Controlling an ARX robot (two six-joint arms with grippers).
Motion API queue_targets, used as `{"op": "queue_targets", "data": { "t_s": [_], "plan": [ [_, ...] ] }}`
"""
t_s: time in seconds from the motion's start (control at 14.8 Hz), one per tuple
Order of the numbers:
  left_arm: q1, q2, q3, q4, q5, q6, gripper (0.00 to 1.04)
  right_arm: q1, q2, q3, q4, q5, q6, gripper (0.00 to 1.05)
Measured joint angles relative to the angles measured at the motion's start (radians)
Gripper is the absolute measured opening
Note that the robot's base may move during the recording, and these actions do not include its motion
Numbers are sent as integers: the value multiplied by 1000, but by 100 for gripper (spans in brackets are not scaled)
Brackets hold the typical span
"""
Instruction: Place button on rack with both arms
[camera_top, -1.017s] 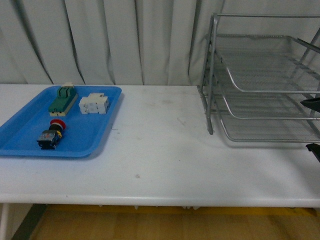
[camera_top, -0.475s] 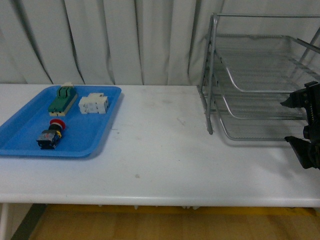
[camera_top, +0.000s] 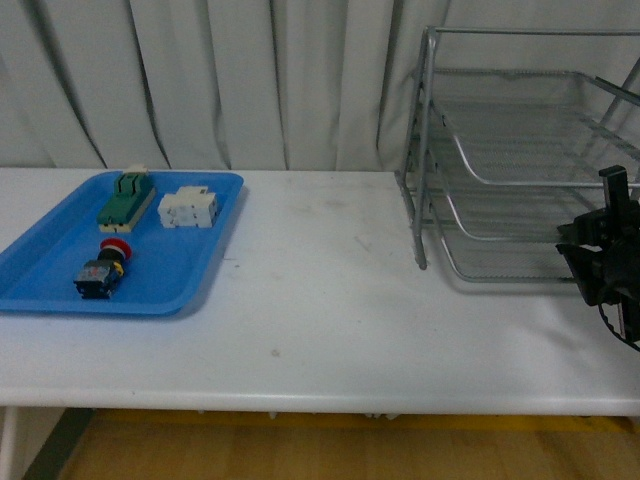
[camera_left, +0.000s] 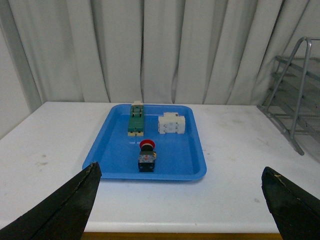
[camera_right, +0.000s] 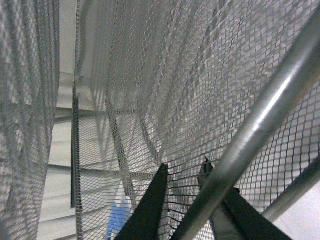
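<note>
Pale pleated curtain (camera_top: 200, 80) across the back, wood floor (camera_top: 300, 450) under the front edge, and a white bench (camera_top: 320, 310), scuffed and faintly stained, carrying everything. At its right end, silver wire-mesh rack (camera_top: 500, 150), three tiers in a tube frame; at its left end, flat blue tray (camera_top: 205, 285), well apart from the rack. Up against the front of the lower tiers, right gripper (camera_top: 598, 252), fingers close together amid mesh and a frame tube in the wrist view; cannot tell whether clamped on wire or merely beside it. Back from the tray and facing it, left gripper (camera_left: 180, 170), spread wide and empty. Toward the tray's far end, green-and-cream block (camera_top: 126, 197) with white component (camera_top: 188, 208) beside it; nearer, lying on its side, button (camera_top: 103, 270), untouched. Judged an early step: rack side being readied, pick not begun. Next move likely calls for drawing the rack's lowest mesh tier out toward the front with the right gripper.
</note>
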Motion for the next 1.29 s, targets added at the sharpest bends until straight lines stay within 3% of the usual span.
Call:
{"op": "queue_targets", "data": {
  "t_s": [0.07, 0.2, 0.68, 0.81, 0.95, 1.02, 1.08, 1.15, 1.22, 1.29],
  "plan": [
    [0, 0, 0, 0, 0, 0, 98, 0, -23, -48, 33, -1, 13, 11],
    [0, 0, 0, 0, 0, 0, 98, -1, -72, -171, 115, -1, 121, 4],
    [0, 0, 0, 0, 0, 0, 98, 0, -201, -555, 316, 3, 126, 3],
    [0, 0, 0, 0, 0, 0, 98, -2, -214, -572, 315, 5, 108, 3],
    [0, 0, 0, 0, 0, 0, 98, -8, -221, -575, 298, 9, 20, 21],
    [0, 0, 0, 0, 0, 0, 98, -23, -300, -620, 251, 14, -154, 56],
    [0, 0, 0, 0, 0, 0, 98, -70, -445, -698, 104, 56, -299, 79],
    [0, 0, 0, 0, 0, 0, 98, -82, -564, -771, -11, 123, -390, 92],
    [0, 0, 0, 0, 0, 0, 98, -76, -698, -861, -67, 154, -474, 100],
    [0, 0, 0, -1, 0, 0, 98, -80, -685, -949, 142, 89, -632, 92]
  ]
}}
